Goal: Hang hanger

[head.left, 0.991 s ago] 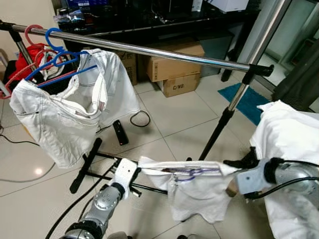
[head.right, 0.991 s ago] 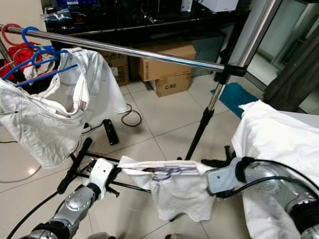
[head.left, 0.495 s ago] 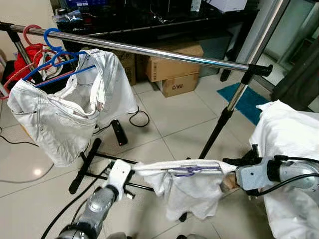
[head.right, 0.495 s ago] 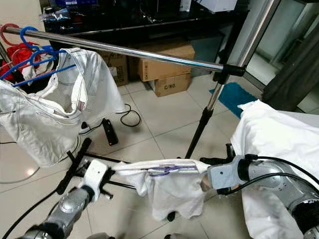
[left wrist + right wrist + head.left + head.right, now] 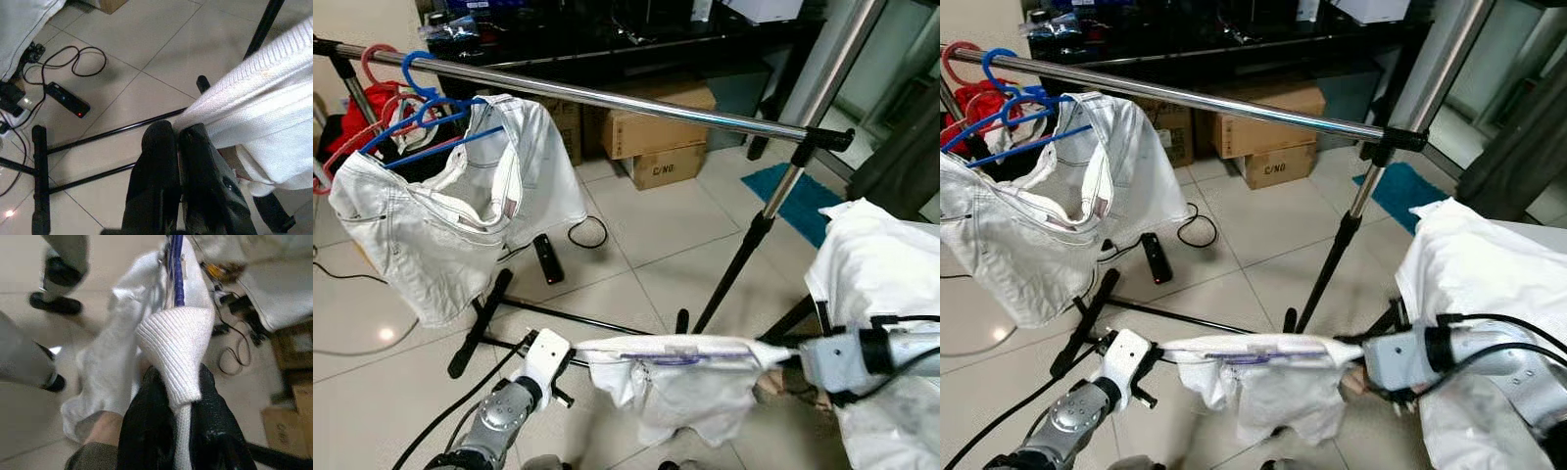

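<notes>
White garment (image 5: 677,377) stretched between left pincer (image 5: 177,136) and right pincer (image 5: 178,382).

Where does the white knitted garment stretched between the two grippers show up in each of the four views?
Left eye view: white garment, low centre, stretched between both grippers.
Right eye view: low centre, same span.
Left wrist view: one end of its ribbed band at the left gripper.
Right wrist view: ribbed band end in the right gripper.
Shared landmark: black power strip on the floor.
</notes>
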